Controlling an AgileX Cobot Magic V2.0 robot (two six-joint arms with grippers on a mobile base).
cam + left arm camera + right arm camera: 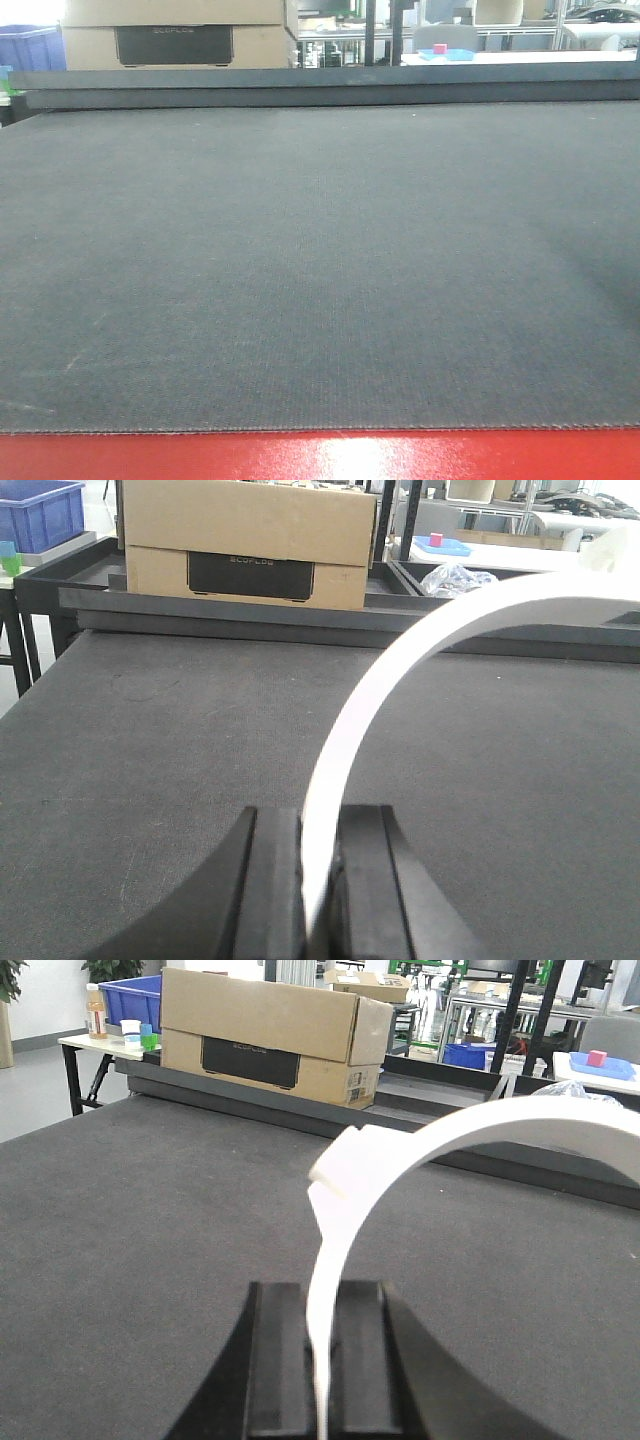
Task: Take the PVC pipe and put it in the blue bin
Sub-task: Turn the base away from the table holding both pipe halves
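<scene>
Both pincers were closed on PVC pipe [395,675]: the left pincer [318,830] and right pincer [318,1305] each pinched a white arc rising from the jaws and curving rightward. The blue bin [40,515] stood beyond the worktop [150,760], far left, probably nearer the left arm.

Workshop, cardboard box [270,1040], matted bench [150,1220], metal shelving [478,1020]

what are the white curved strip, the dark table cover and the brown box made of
White curved strip: probably plastic, smooth matte, uniform colour, crisp edges. Dark table cover: likely woven fabric or rubber mat, fine weave texture, dull. Brown box: cardboard, matte, flap seam.
</scene>
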